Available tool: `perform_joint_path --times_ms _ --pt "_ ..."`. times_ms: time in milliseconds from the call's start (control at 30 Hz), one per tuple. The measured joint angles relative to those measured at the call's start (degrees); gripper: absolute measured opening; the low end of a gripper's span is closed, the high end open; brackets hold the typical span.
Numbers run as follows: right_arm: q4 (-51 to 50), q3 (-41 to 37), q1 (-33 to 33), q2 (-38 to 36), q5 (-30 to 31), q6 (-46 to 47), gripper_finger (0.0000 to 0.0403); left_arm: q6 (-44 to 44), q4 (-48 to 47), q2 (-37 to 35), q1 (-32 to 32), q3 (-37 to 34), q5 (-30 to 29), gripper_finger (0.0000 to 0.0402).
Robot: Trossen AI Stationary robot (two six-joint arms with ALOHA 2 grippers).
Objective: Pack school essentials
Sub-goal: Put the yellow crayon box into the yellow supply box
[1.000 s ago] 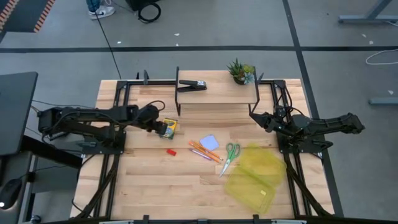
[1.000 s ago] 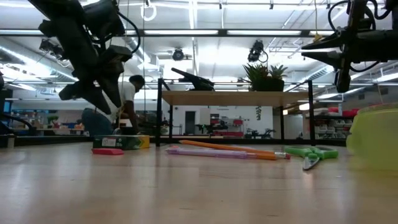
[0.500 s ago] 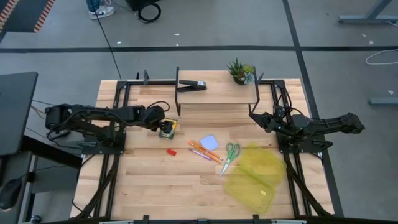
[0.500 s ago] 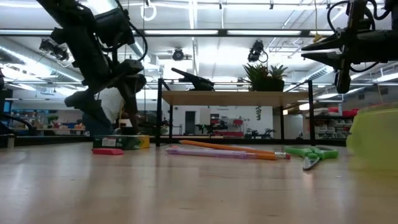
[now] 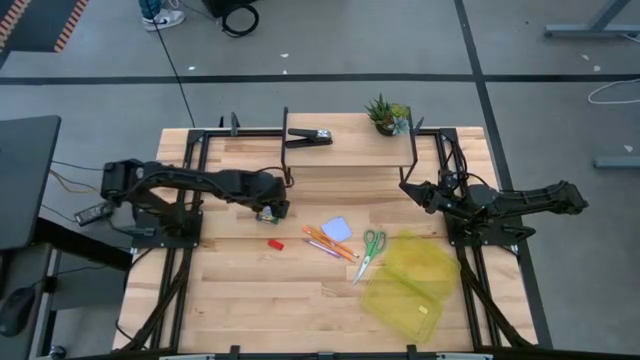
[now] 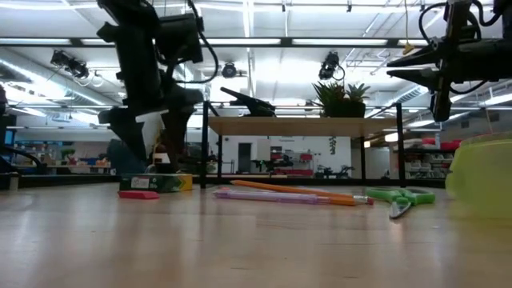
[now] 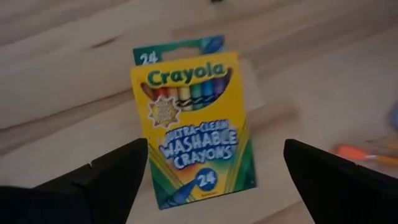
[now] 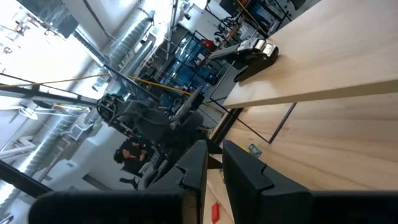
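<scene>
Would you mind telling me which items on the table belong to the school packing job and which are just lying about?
For packing: crayon box, scissors, pencils, blue notepad, small red piece.

Just lying about: black stapler, potted plant.

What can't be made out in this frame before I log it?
- Crayon box: in the high view the left gripper covers nearly all of it.
- Tiny red piece: too small in the high view to identify.
- Yellow pouch: cut off by the low view's edge.
- Notepad: not visible in the low view.
- Person: dim and distant in the right wrist view.
</scene>
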Motion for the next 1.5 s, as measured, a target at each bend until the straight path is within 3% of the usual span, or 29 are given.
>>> perform_joint_path --times_ms 400,800,967,1500 --pt "0.1 0.0 0.0 0.4 0.0 0.5 0.0057 5.1 1.3 4.3 0.1 1.4 0.1 0.0385" --pt "0.1 0.0 0.0 0.4 0.0 0.3 0.0057 3.2 -4.1 4.3 0.7 1.4 2.5 0.0392" --pt "0.1 0.0 0.0 0.4 0.0 0.3 0.0057 3.1 -3.9 4.3 2.8 1.3 7.4 0.0398" --pt "0.1 0.0 0.0 0.4 0.0 0.2 0.0057 2.1 1.3 4.3 4.3 1.3 9.8 0.0400"
